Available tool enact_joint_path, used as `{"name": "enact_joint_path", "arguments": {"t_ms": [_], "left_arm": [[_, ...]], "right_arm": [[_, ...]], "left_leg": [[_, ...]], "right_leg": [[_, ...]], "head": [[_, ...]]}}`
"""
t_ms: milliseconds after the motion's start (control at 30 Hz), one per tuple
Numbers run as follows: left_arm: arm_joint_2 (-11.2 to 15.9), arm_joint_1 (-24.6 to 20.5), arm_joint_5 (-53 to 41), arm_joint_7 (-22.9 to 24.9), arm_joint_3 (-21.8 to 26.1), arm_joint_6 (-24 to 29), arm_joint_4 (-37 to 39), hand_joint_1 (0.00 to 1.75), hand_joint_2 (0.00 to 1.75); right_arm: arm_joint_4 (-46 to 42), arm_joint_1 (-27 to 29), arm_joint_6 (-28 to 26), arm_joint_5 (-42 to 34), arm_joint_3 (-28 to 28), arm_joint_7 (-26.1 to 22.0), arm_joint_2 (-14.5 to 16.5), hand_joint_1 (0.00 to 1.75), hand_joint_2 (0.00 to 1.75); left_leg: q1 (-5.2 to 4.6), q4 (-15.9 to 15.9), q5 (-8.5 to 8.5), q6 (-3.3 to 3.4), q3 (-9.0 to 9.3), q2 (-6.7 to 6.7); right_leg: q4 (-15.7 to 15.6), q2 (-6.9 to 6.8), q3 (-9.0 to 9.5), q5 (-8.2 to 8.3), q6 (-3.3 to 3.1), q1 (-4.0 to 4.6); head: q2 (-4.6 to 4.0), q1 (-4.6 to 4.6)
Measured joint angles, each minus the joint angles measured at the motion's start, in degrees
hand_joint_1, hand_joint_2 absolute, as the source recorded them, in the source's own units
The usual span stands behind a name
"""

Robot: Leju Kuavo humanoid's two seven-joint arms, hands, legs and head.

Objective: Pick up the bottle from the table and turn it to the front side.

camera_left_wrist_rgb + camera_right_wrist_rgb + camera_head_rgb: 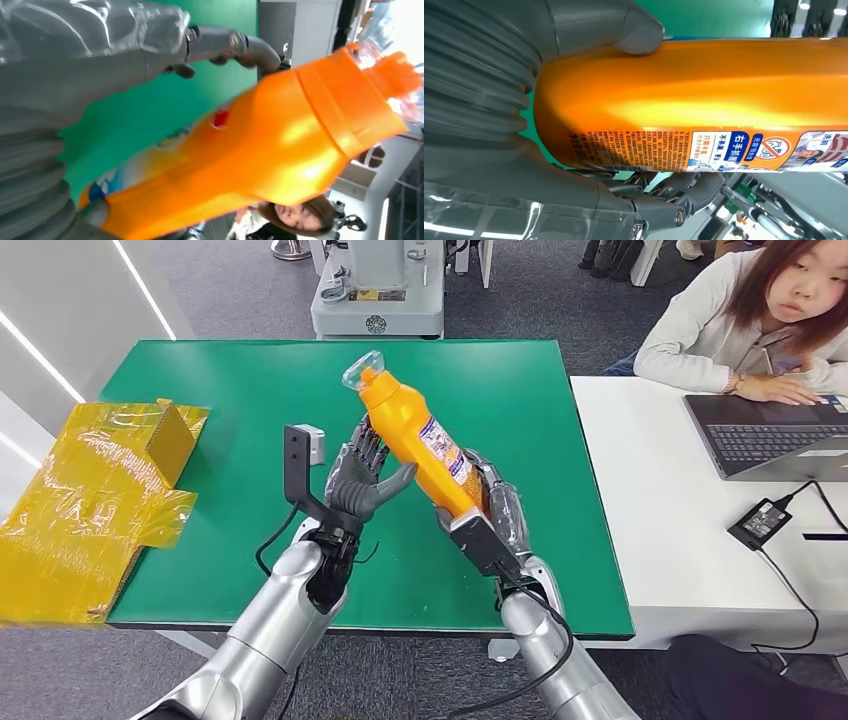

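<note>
Head view shows the right hand point(490, 505) grasping the bottle point(420, 435) low on its smooth, probably slippery plastic body; the left hand point(365, 480) is released beside it.

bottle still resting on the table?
No. In the head view the right hand holds the orange bottle tilted in the air above the green table.

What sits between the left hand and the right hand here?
The orange bottle: in the head view it tilts between them, the right hand gripping its base and the left hand at its side.
</note>
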Motion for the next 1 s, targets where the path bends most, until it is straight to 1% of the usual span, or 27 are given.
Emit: {"name": "enact_joint_path", "arguments": {"t_ms": [300,467,567,767,1000], "left_arm": [[-0.71,0.53,2.21,2.09,0.04,-2.76,-0.84,0.0,1.75],[-1.32,0.15,6.45,6.05,0.24,-7.43,-0.45,0.0,1.75],[-1.67,-0.73,8.02,6.4,0.28,-9.36,1.18,0.0,1.75],[-2.14,-2.79,6.52,5.03,0.23,-8.82,4.8,0.0,1.75],[-2.43,-4.16,5.29,4.69,0.15,-8.02,7.14,0.0,1.75]], "right_arm": [[1.22,0.57,0.78,2.83,-0.25,1.14,1.06,1.75,1.75],[3.44,0.46,-0.57,5.23,-0.39,1.56,1.43,1.75,1.75],[5.41,0.17,-1.96,6.9,-0.51,0.93,1.8,1.75,1.75],[7.93,-0.09,-4.26,9.89,-0.56,0.69,2.11,1.75,1.75],[9.68,-0.74,-4.67,10.53,-0.56,0.69,2.18,1.75,1.75]], "left_leg": [[0.0,0.0,0.0,0.0,0.0,0.02],[0.0,0.0,0.0,0.0,-0.01,0.01],[0.0,0.01,0.0,0.0,0.0,0.02],[0.0,0.01,0.0,0.0,0.01,0.02],[0.0,0.01,0.0,0.0,0.01,0.03]], "right_leg": [[0.01,0.03,-0.02,0.0,0.0,0.0],[0.0,0.02,-0.02,0.0,0.0,0.0],[0.0,0.03,-0.02,0.0,0.0,0.0],[0.01,0.04,-0.03,0.0,0.0,0.0],[0.01,0.05,-0.03,0.0,0.0,0.0]], "head": [[0.0,0.0],[0.0,0.01],[0.0,0.01],[0.0,-0.01],[0.0,0.0]]}}
